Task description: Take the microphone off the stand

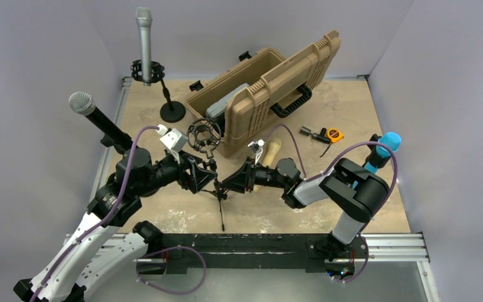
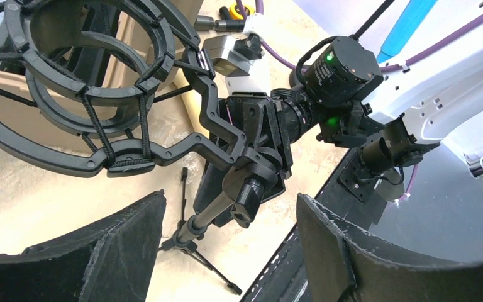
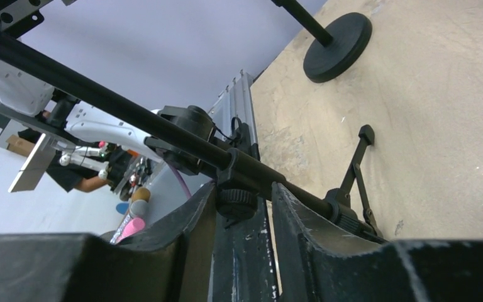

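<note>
Black stand [image 3: 100, 94] seemingly within right gripper [image 3: 244, 192]

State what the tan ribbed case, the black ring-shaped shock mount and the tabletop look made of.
Tan ribbed case: probably moulded plastic, matte, judging by ribs. Black ring-shaped shock mount: matte plastic rings, braided elastic cords. Tabletop: beige mottled stone-look surface, possibly laminate.

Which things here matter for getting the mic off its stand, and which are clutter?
Job: tripod stand, right gripper around it, empty shock mount, left gripper open nearby, silver microphone, black microphone.
Clutter: tan case, tape measure, blue-capped object.
</note>
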You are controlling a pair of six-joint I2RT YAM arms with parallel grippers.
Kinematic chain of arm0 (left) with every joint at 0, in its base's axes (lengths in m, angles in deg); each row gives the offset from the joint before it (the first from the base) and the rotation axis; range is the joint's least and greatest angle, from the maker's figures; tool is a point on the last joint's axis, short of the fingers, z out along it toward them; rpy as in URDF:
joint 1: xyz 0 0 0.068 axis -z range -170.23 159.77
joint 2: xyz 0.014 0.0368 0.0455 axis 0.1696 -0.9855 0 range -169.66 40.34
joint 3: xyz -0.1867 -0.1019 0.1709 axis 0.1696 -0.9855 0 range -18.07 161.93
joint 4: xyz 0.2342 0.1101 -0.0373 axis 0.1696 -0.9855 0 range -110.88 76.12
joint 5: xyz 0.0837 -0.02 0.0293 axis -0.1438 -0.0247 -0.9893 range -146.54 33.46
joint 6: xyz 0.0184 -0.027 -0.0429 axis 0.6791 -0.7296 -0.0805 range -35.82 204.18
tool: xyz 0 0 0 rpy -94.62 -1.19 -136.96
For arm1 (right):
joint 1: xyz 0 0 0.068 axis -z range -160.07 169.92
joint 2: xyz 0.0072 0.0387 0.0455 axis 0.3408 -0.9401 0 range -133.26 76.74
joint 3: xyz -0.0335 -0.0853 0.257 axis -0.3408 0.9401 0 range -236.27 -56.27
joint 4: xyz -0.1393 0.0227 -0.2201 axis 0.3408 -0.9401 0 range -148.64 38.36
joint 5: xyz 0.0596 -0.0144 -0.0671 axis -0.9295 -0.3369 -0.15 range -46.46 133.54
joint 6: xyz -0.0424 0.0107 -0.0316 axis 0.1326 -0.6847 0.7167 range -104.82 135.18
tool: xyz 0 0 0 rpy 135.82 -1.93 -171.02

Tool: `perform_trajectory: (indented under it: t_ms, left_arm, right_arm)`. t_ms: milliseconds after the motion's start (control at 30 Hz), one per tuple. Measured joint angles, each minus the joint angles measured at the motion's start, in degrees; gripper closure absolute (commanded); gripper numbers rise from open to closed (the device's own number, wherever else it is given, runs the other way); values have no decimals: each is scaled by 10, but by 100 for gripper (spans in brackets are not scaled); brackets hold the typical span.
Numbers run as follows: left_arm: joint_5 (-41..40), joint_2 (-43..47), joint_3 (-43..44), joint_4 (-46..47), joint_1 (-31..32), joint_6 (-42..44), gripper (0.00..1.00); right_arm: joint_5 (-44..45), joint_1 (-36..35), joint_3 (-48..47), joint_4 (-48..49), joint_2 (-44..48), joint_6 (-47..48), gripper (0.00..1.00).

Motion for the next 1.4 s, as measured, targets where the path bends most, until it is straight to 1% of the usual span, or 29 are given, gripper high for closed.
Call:
perform_trajectory:
  t_ms: [167, 267, 400, 567, 667, 800, 933, 1067, 1267, 1333, 1400]
  left_arm:
    - [-9, -5, 7, -10, 0, 0, 27]
    - [-12, -12, 15, -13, 0, -2, 34]
    - [-18, -23, 16, -12, 0, -10, 41]
    - [-19, -57, 22, -8, 0, -17, 46]
    - [-21, -79, 29, -7, 0, -23, 47]
    - [-32, -92, 38, -8, 0, -30, 47]
    - [-43, -100, 50, -8, 0, -32, 48]
    - [-47, -102, 51, -13, 0, -38, 47]
    - [-58, -87, 51, -15, 0, -39, 43]
    - [-65, -76, 51, -19, 0, -38, 37]
    - [-80, -59, 51, -27, 0, -37, 27]
  right_arm:
    - [0, -7, -8, -3, 0, 5, 82]
    - [2, -10, -9, -4, 0, 10, 100]
    - [29, -18, -9, -6, 3, 33, 100]
    - [85, -28, -8, -27, 18, 76, 100]
    - [142, -30, -9, -57, 36, 107, 100]
    - [234, -49, -15, -92, 58, 152, 100]
    - [340, -96, -35, -127, 62, 201, 100]
    - [439, -144, -42, -141, 62, 236, 100]
    - [534, -185, -53, -154, 60, 262, 100]
    - [573, -203, -71, -172, 51, 269, 100]
    - [624, -225, -99, -191, 35, 275, 100]
